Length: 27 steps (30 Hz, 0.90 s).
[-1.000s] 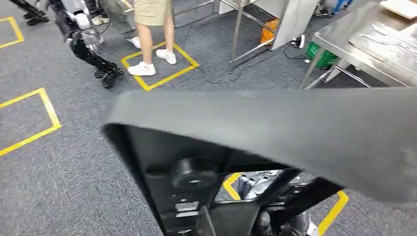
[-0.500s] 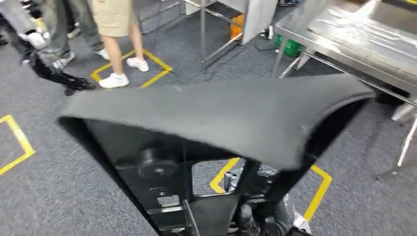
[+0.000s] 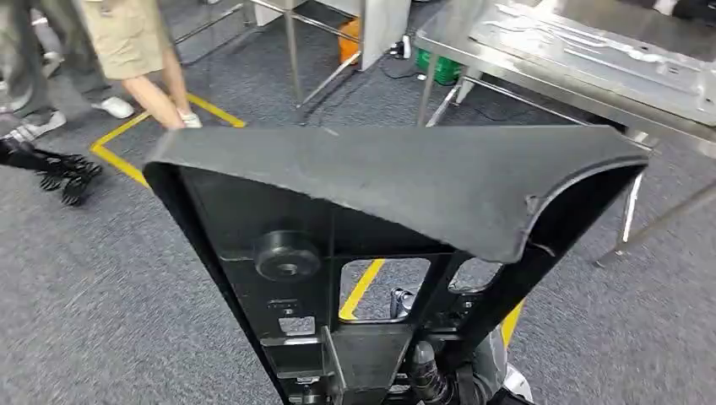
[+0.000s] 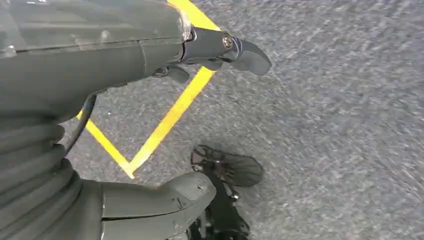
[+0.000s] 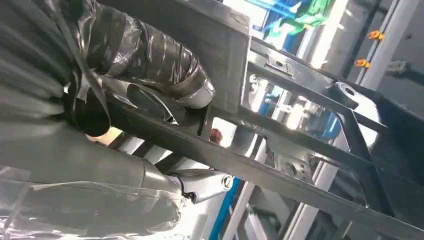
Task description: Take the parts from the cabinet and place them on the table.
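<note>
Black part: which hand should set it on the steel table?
Right. The right hand grips the black part's frame, and the steel table stands on that side; the left hand hangs over carpet.

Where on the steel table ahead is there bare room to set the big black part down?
The steel table shows bare metal along its near edge and left corner. Farther back a flat metal sheet covers most of the top. The black part, gripped by the right hand, hides the floor ahead; a person stands far left.
</note>
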Available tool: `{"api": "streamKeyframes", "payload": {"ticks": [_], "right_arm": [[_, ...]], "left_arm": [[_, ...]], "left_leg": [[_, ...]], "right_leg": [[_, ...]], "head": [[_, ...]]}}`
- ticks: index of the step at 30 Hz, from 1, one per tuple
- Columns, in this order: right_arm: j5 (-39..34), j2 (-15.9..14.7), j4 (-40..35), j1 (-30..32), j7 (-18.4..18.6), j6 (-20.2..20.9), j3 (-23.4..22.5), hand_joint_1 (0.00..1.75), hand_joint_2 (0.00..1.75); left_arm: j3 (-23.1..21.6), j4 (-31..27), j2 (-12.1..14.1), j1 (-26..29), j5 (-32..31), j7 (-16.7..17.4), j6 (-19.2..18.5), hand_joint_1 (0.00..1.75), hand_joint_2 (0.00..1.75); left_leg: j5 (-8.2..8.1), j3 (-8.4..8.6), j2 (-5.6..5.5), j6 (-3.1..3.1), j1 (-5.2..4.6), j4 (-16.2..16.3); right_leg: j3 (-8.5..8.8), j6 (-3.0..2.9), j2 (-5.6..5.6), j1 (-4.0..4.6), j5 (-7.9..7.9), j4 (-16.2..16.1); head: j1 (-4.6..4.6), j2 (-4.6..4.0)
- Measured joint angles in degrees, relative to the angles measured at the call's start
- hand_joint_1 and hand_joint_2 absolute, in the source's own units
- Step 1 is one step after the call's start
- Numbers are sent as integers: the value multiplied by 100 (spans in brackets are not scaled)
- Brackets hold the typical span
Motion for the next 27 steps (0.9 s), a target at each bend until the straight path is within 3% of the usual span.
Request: {"api": "streamKeyframes", "payload": {"ticks": [1,2,3,7,8,9,10,12,13,14,15,16,17,18,20,22,23,24,25,27], "right_arm": [[-7,-2,-2,-4,22,2,0,175,175],[-7,-4,-2,-11,33,2,0,175,175],[-9,-4,0,-28,35,2,0,175,175],[-9,-20,-7,-21,39,2,0,175,175],[-7,-22,-15,-1,42,2,0,175,175],[-11,-22,-17,-12,35,2,0,175,175],[-11,-22,-13,-19,37,2,0,175,175],[-11,-26,2,-1,42,7,0,175,175],[-17,-26,15,12,44,22,0,175,175],[-33,-26,26,28,44,28,0,175,175],[-41,-26,37,38,44,54,0,175,175],[-46,-28,46,41,44,72,0,175,175],[-52,-28,48,41,44,92,0,175,175],[-59,-28,52,42,41,94,0,175,175],[-68,-35,52,45,44,98,-4,175,175],[-79,-44,52,63,44,101,-4,175,175],[-85,-46,50,62,48,111,-7,175,175],[-94,-48,46,50,50,118,-7,175,175],[-96,-50,48,34,52,125,-7,175,175],[-96,-52,50,41,59,122,-7,175,175]], "left_arm": [[11,2,-17,-8,0,-4,-2,0,175],[24,0,-37,-13,0,-4,-15,0,175],[33,2,-68,-12,0,-7,-17,0,175],[37,2,-103,-31,0,-9,-17,0,175],[37,2,-105,-51,0,-9,-17,0,175],[39,0,-118,-51,0,-13,-17,0,175],[39,2,-122,-47,-3,-9,-31,0,175],[46,2,-122,-7,0,-2,-24,0,175],[48,2,-122,17,0,4,-15,0,175],[52,2,-122,22,0,9,-11,0,175],[61,2,-122,17,0,13,-4,0,175],[66,2,-122,14,0,15,2,0,175],[72,2,-120,19,0,15,2,0,175],[76,2,-118,16,-2,18,2,0,175],[81,0,-120,13,-2,26,9,0,175],[81,2,-120,-3,-2,31,9,0,175],[83,2,-135,-16,-4,29,2,0,175],[83,0,-133,-18,-7,17,0,0,175],[85,0,-129,-10,-7,9,0,0,175],[94,0,-129,11,-7,9,-2,0,175]], "left_leg": [[-26,46,59,-13,-1,-2],[-47,90,105,-37,-1,-11],[-74,118,154,-74,-16,-14],[-123,227,412,-194,-45,-78],[-185,229,279,-213,1,-12],[-341,135,-1,-211,-4,209],[-574,-69,-182,-211,5,638],[-920,-541,-298,-235,9,1525],[-920,-712,-307,-246,7,1771],[-762,-730,-307,-247,7,1701],[-477,-617,-319,-235,6,1359],[-170,-422,-357,-221,7,866],[117,-200,-489,-201,8,333],[63,-104,-721,-165,7,145],[52,-47,-669,-144,-20,3],[60,-35,-576,-74,-16,-10],[93,-16,-497,-25,39,-61],[86,-5,-449,11,38,-76],[77,-1,-382,39,32,-76],[50,2,-241,50,17,-72]], "right_leg": [[289,-34,-76,12,294,-560],[565,-100,-329,56,514,-1084],[626,-149,-587,140,402,-1244],[606,-233,-271,158,431,-1304],[690,-248,-201,81,483,-1375],[710,-290,-137,67,480,-1404],[707,-329,-88,71,485,-1402],[705,-361,69,84,463,-1376],[705,-363,167,95,450,-1353],[713,-355,245,99,426,-1329],[736,-341,332,99,401,-1308],[780,-327,403,98,377,-1301],[816,-304,467,92,349,-1296],[826,-281,507,89,338,-1298],[776,-203,622,73,338,-1284],[751,-125,730,65,343,-1306],[756,-110,676,54,313,-1257],[673,-85,390,88,202,-1088],[471,-54,198,72,-14,-717],[-58,2,65,16,-415,246]], "head": [[0,0],[0,0],[0,0],[0,0],[0,0],[-2,0],[-4,0],[-4,0],[-4,0],[-4,0],[-4,0],[-4,0],[-4,0],[-2,0],[0,0],[-7,0],[-9,0],[0,0],[-7,0],[-4,0]]}}
